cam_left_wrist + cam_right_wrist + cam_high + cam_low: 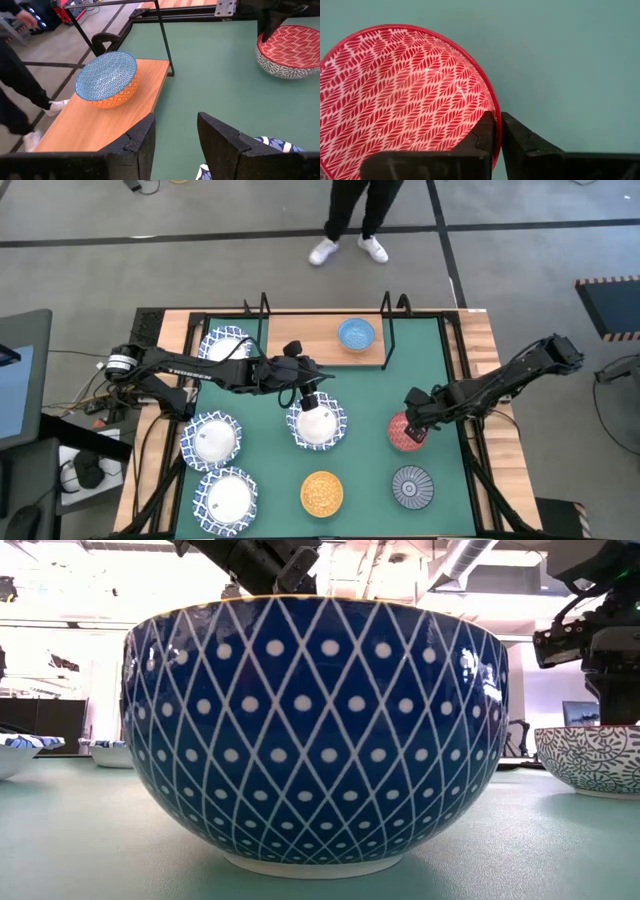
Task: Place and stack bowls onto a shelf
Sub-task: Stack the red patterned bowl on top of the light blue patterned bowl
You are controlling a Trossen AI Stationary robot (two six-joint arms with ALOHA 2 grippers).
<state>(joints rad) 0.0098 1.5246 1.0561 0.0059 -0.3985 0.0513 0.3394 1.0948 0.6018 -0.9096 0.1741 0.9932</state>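
From above, the shelf (300,340) is seen at the far side of the green mat (370,400), with one light blue bowl (355,334) on it. The left gripper (308,393) is held high over a large blue-rimmed white dish (318,427) in the middle. The right gripper (412,423) is at the red bowl (404,432) on the right.

At table height, a big blue-patterned bowl (315,735) is seen close up.

Past the left fingers (137,142), which are spread apart, the light blue bowl is seen resting on the wooden shelf.

In the right wrist view, the red bowl's rim is pinched between the fingers (487,132). The bowl looks hard, smooth and easy to break, so the rim should be gripped gently.
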